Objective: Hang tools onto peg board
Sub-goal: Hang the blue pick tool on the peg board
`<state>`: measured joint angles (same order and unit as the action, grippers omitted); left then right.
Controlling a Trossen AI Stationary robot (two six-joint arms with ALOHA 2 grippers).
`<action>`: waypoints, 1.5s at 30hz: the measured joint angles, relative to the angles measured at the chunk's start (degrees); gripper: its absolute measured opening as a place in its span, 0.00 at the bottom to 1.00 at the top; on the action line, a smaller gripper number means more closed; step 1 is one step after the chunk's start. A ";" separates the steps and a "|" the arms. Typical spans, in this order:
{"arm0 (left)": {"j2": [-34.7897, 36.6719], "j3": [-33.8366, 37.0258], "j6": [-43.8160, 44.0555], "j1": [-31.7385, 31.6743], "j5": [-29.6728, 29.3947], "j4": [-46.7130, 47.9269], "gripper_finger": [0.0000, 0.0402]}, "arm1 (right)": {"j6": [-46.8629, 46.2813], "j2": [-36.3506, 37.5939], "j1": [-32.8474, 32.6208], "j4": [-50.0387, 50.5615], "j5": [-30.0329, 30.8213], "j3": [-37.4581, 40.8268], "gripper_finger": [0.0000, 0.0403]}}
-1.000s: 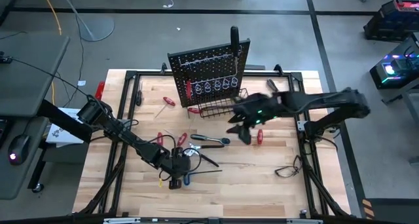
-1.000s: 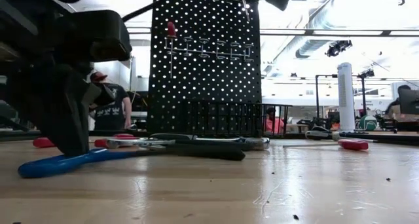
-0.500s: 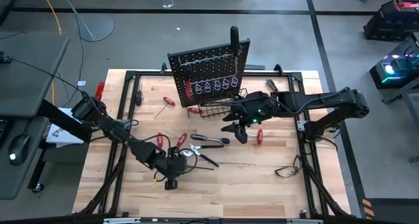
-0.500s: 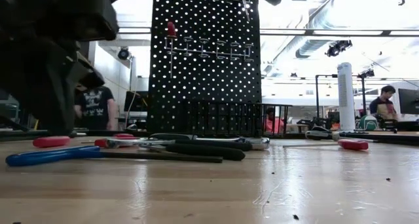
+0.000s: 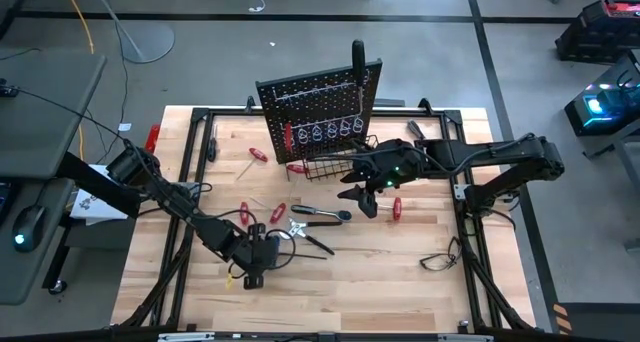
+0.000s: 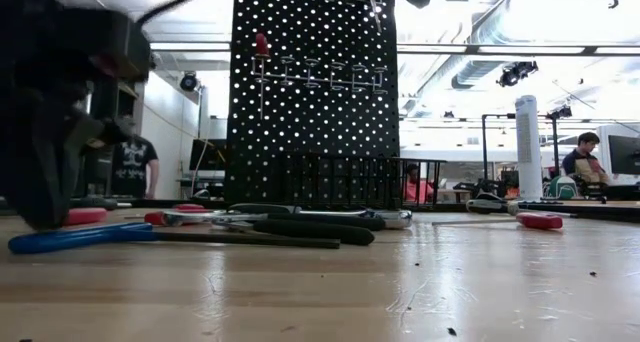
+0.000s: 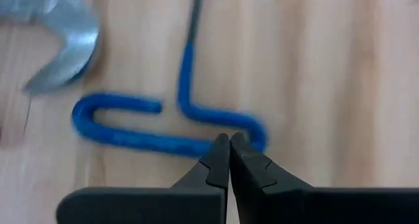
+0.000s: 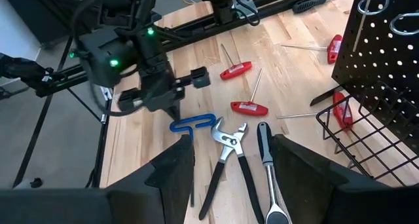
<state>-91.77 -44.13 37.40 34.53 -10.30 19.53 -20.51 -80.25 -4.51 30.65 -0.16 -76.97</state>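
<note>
A blue T-shaped hex key (image 7: pixel 144 140) lies flat on the wooden table; it also shows in the low view (image 6: pixel 90 239) and the right wrist view (image 8: pixel 194 124). My left gripper (image 7: pixel 229 142) is shut and points down at the key's looped handle, near the table's front left (image 5: pixel 250 277). My right gripper (image 5: pixel 362 200) is open and empty, hovering over silver pliers (image 8: pixel 226 135) and a ratchet wrench (image 8: pixel 265 152) in front of the peg board (image 5: pixel 320 107). A red-handled screwdriver (image 6: pixel 262 47) hangs on the board. My left gripper's shut fingertips (image 7: pixel 221 152) come from above, over the long bar of the blue key's handle loop (image 7: pixel 196 145) near its bent end. I cannot tell whether they touch it. The key lies flat on the table.
Red T-handled keys (image 8: pixel 236 70) (image 8: pixel 249 107) and a red screwdriver (image 5: pixel 397 209) lie on the table. A black wire basket (image 5: pixel 335 162) juts out at the board's foot. A black tubular frame (image 5: pixel 190 182) borders the table. People show in the room behind (image 6: pixel 135 167).
My left gripper has moved a little toward the table's left edge. The blue hex key, which slanted beside the gripper a second ago, now lies flat on the table. My right gripper has shifted slightly toward the table's left, then held still.
</note>
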 joint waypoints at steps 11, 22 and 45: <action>-0.04 7.55 5.88 -0.01 -0.84 -10.47 0.00 | -1.66 -1.40 -0.37 2.09 -0.21 -0.02 0.48; 1.79 10.80 7.42 -0.64 -0.56 -15.69 0.00 | -0.23 -17.16 -3.90 -4.84 -11.76 -0.02 0.48; 9.59 8.95 -1.60 -10.66 -9.27 3.69 0.00 | -1.52 -19.45 -3.74 -9.51 -11.24 0.00 0.48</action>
<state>-82.18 -35.18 35.80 23.87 -19.57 23.22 -22.03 -99.70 -8.25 21.14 -11.40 -76.97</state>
